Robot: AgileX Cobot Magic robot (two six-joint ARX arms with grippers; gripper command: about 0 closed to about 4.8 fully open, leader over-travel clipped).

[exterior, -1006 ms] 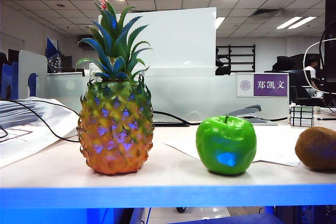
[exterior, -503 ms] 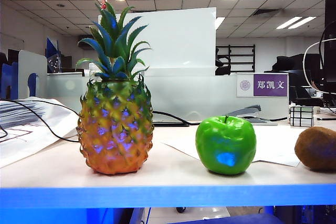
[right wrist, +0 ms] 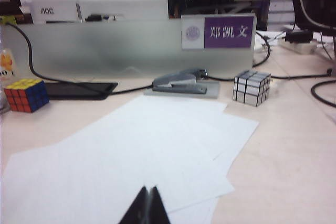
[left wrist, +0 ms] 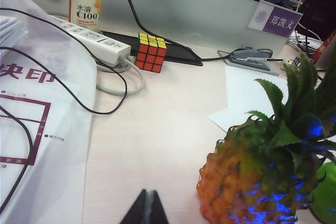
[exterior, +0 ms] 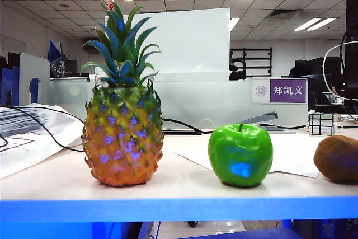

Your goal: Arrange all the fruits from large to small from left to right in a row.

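Standing in a row along the near edge of the table [exterior: 184,186], the three fruits run from large to small: the pineapple [exterior: 123,138] on the left, the green apple [exterior: 240,155] in the middle, and the brown kiwi [exterior: 337,158] at the far right, partly cut off by the edge of the exterior view. The pineapple is upright with its spiky crown pointing up, and the apple sits upright too, stem on top. Each fruit stands apart from its neighbour, none touching.

Neither arm shows in the exterior view. The left gripper [left wrist: 146,206] appears only in its own wrist view, with its two dark fingers pressed together and nothing between them; it hangs above bare tabletop just beside the pineapple. The right gripper [right wrist: 147,203] is likewise pressed together and empty, hanging over loose white sheets of paper [right wrist: 131,166] spread on the table.

Farther back, a colourful puzzle cube [left wrist: 150,52] sits next to a white power strip [left wrist: 92,39] with dark cables trailing across the table. A clear bottle [left wrist: 85,1] with a yellow label stands behind the strip. A grey stapler [right wrist: 181,82] lies near the frosted divider [right wrist: 105,45], and a silver mirror cube [right wrist: 252,87] sits just to the right of it. A purple name plate [right wrist: 218,32] with white characters is fixed on the divider above the stapler. Printed plastic sheets [left wrist: 37,124] cover the left part of the table.
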